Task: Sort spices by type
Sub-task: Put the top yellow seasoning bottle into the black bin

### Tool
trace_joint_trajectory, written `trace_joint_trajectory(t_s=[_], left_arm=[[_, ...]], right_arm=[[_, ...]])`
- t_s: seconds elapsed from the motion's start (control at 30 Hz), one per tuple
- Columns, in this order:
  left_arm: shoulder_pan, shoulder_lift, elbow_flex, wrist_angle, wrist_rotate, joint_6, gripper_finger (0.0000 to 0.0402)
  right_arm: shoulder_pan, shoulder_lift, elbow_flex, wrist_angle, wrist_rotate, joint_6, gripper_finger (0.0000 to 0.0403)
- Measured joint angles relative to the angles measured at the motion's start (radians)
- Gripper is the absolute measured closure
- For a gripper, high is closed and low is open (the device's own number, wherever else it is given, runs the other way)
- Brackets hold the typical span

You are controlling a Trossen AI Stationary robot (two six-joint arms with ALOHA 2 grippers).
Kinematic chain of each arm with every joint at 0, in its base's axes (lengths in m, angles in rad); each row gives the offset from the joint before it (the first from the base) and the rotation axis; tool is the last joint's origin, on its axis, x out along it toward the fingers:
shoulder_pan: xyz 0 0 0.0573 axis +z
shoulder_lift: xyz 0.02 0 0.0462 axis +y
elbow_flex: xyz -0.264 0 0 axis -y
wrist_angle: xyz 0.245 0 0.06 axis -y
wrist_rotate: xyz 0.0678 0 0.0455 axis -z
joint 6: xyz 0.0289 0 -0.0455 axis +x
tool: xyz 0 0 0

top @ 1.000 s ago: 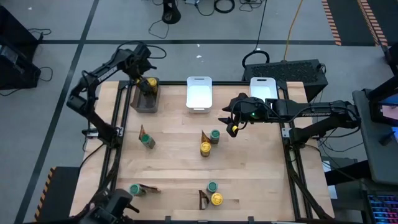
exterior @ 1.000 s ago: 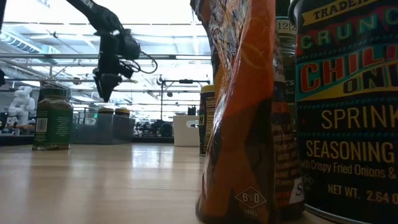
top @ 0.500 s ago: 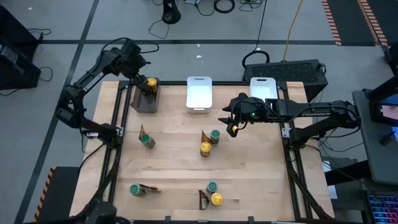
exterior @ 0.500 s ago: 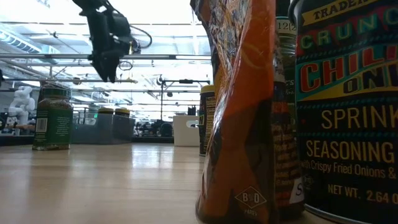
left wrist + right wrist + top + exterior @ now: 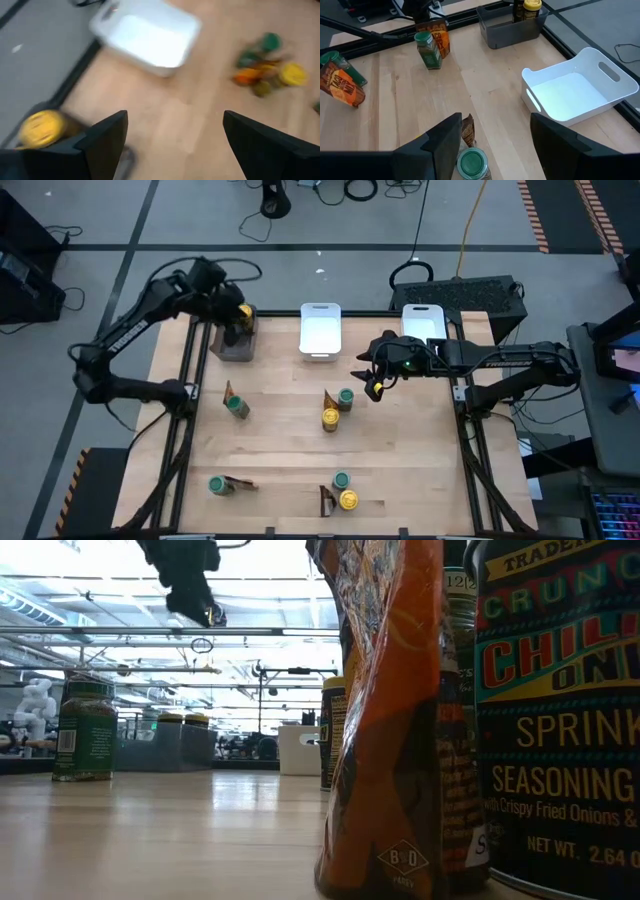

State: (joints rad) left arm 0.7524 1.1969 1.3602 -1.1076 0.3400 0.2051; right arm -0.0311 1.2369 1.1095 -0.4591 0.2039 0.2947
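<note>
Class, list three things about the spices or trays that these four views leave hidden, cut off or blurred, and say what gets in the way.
- Low view: the chili onion seasoning jar is cut off by the picture's edge, so its lid is unseen.
- Left wrist view: motion blur makes the spice cluster labels unreadable.
- High view: the dark tray is partly covered by the left gripper, so its contents cannot be counted.

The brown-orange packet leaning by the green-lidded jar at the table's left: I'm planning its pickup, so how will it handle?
The packet looks like a thin pouch, so it is probably light and may flex or crumple under the tool's pinch. It stands tilted beside the green-lidded jar, so a sideways nudge would likely topple it. Flat, it should slide rather than roll.
</note>
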Motion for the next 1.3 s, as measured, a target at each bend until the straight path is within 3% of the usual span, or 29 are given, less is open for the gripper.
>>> trace_joint_trajectory(t_s=[0.23,0.53,1.03,1.3], left_arm=[[-0.242,0.005,0.0,0.029,0.0,-0.048,0.007],[-0.48,0.044,0.0,0.281,-0.001,-0.094,0.007],[-0.686,0.253,0.0,0.337,0.001,-0.095,0.007],[-0.709,0.333,0.0,0.347,-0.013,-0.148,0.007]], right_arm=[[0.0,0.0,0.0,0.0,0.0,0.0,0.0184],[0.0,0.0,0.0,-0.001,0.0,-0.036,0.0184],[0.001,0.0,0.0,-0.078,0.0,-0.02,0.0184],[0.0,0.0,0.0,-0.151,0.001,-0.027,0.0184]])
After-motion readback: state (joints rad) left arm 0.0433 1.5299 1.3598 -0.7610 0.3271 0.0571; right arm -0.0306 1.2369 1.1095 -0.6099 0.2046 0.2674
